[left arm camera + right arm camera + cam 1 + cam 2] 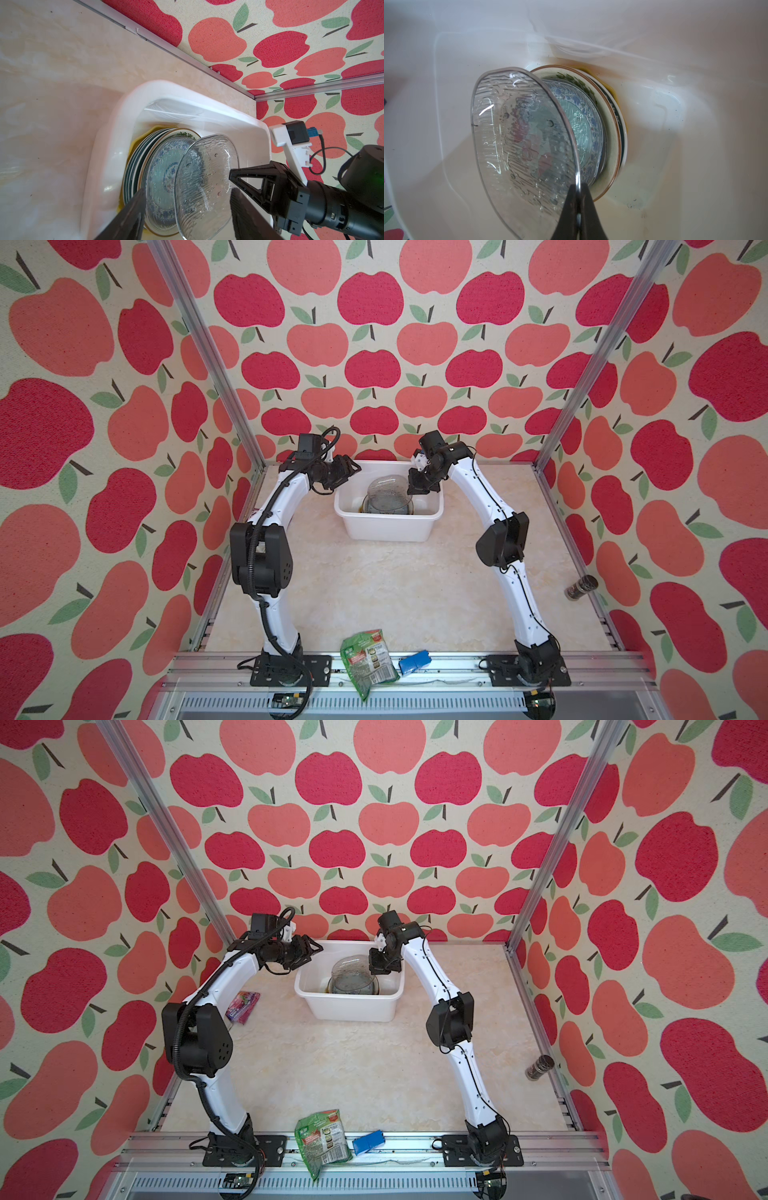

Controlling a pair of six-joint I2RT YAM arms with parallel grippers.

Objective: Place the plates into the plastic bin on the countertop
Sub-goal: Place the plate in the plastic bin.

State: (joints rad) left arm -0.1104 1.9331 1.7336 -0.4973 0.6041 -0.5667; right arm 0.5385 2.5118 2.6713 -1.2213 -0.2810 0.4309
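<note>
- Far centre of the desk [374, 593]: my right pincer [578, 188] is clamped shut on the rim of a clear glass plate [519, 145], holding it tilted inside the plastic bin [388, 529].
- The plate leans over the stacked plates [609, 133] on the bin's floor; I cannot tell whether it touches them.
- My left pincer [345, 472] hangs open and empty at the bin's left rim.
- The risk, as I judge it: slick glass could slip from so thin a pinch, or a tilted release could drop it edge-first and chip the stack.

White bin [388, 529]; clear ribbed glass plate [508, 135]; blue-patterned plate [164, 178]; cream leaf-print plate [611, 145]; beige marbled countertop [374, 593].
</note>
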